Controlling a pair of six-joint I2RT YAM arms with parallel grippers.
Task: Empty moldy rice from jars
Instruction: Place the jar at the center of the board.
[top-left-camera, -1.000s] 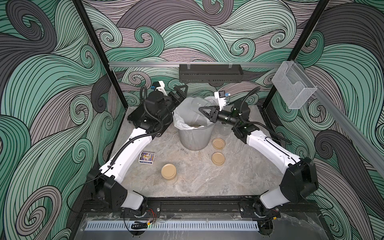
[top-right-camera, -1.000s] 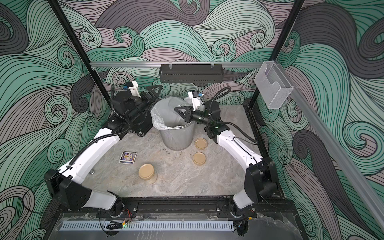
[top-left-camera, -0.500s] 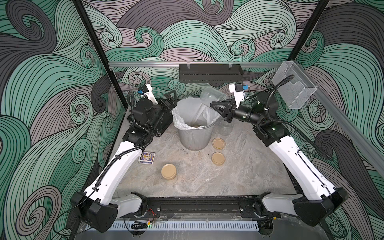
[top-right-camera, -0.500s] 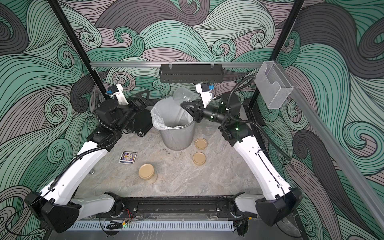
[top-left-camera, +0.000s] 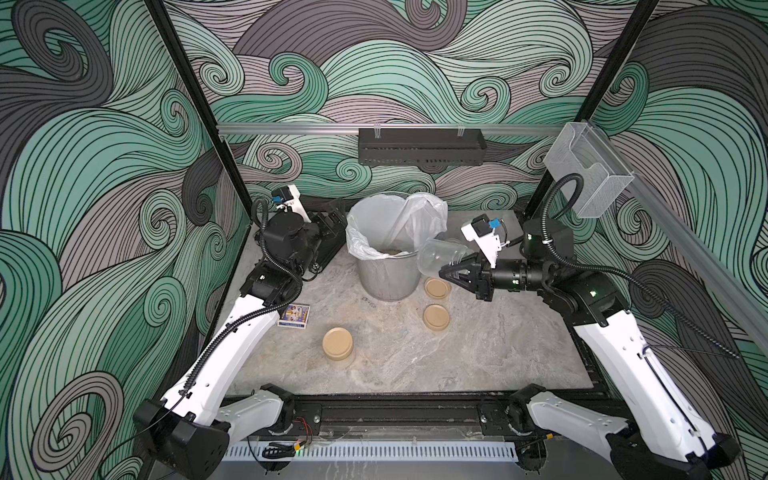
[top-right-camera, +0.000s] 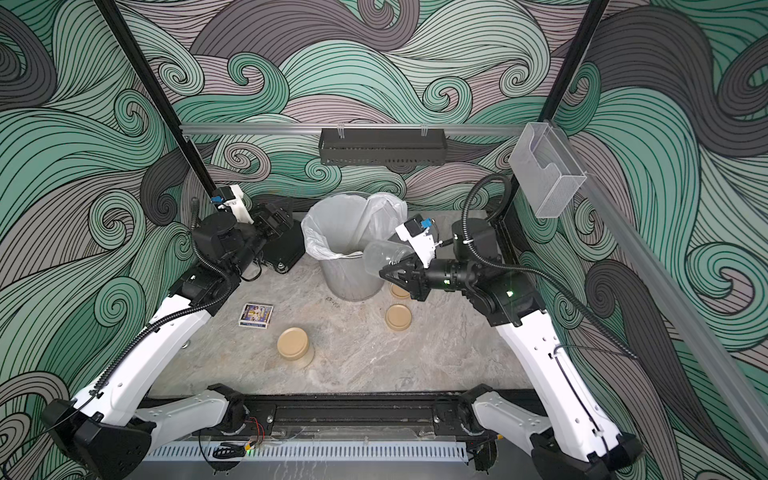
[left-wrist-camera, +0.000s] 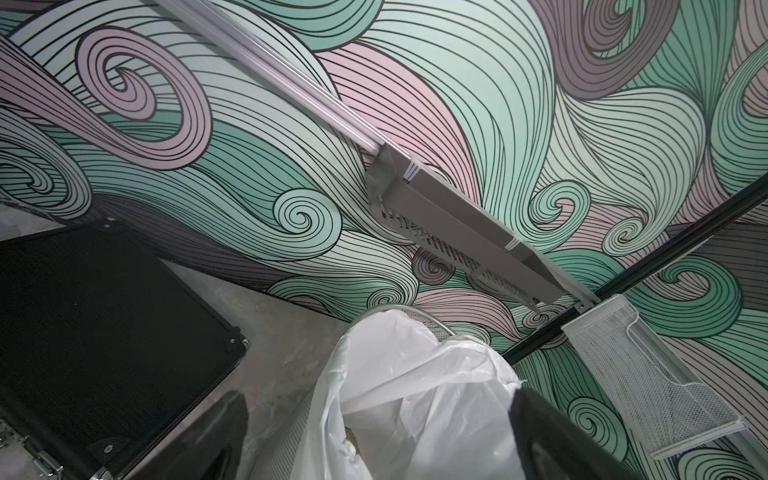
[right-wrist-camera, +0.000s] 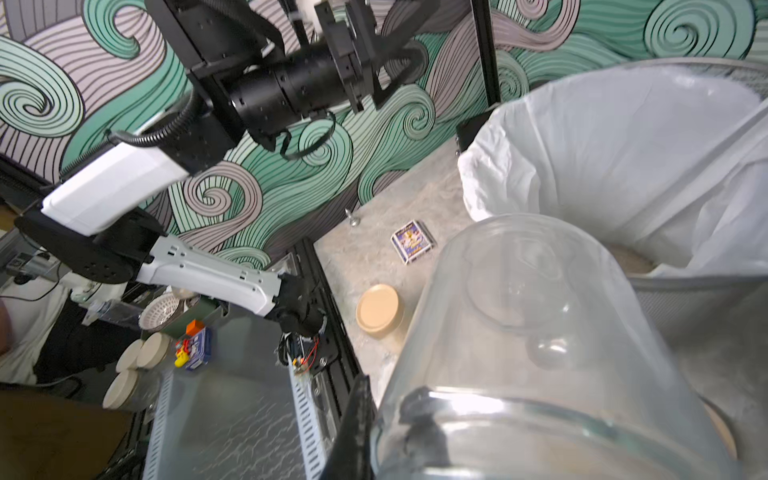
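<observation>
1. Right tool (top-left-camera: 445, 272): pressed together on the mouth rim of the empty jar (top-left-camera: 441, 254). The right wrist view shows one finger inside the clear wall and one outside.
2. Empty jar: clear and lidless, held on its side above the worktop (top-left-camera: 415, 374). Its base points at the wastebasket (top-left-camera: 386, 280), just beside the rim. No grains are visible inside.
3. Moldy rice (top-left-camera: 392, 251): a beige granular heap inside the wastebasket's white liner.
4. Lidded jar (top-left-camera: 338, 343): upright on the worktop with its tan lid on. It stands front left of the wastebasket, well apart from it. Contents cannot be told.
5. Loose lids (top-left-camera: 436, 317): two, tan and round, lying flat on the worktop to the right of the wastebasket. The rear one (top-left-camera: 437, 287) is just beside its base, below the right tool.
6. Wastebasket: silver mesh, upright, centre rear of the worktop.
7. Printed box (top-left-camera: 294, 316): small and flat, on the worktop near the left arm.
8. Left tool (left-wrist-camera: 378, 390): fingers spread and holding nothing, facing the liner's edge beside a black case (left-wrist-camera: 104, 332).
9. Worktop: grey, marbled.
</observation>
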